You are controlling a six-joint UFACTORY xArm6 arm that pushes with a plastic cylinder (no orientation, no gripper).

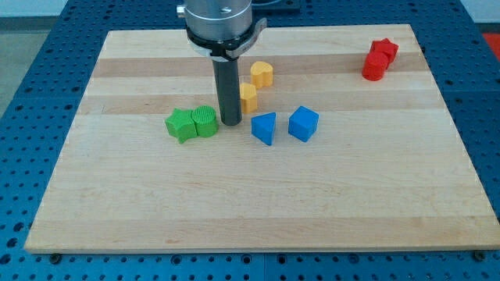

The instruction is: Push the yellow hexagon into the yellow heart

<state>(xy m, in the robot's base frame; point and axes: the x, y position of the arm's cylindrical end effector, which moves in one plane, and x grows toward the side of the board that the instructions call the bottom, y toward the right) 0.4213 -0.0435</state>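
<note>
Camera view shows my tip (230, 122) on the wooden board (375, 195), touching the left side of the yellow hexagon (248, 97) (partly hidden by the rod). Rod only, nothing held. Yellow heart (262, 73) sits just above the hexagon. Two green blocks (192, 123) lie just left of my tip.

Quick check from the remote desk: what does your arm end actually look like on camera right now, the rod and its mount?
My arm ends in a straight, dark cylindrical rod; my tip is its blunt lower end. The rod hangs from a round silver-grey metal collar with a black flange beneath it. I see no markings, and there is no claw. The arm above the collar is cut off by the view's top.
</note>
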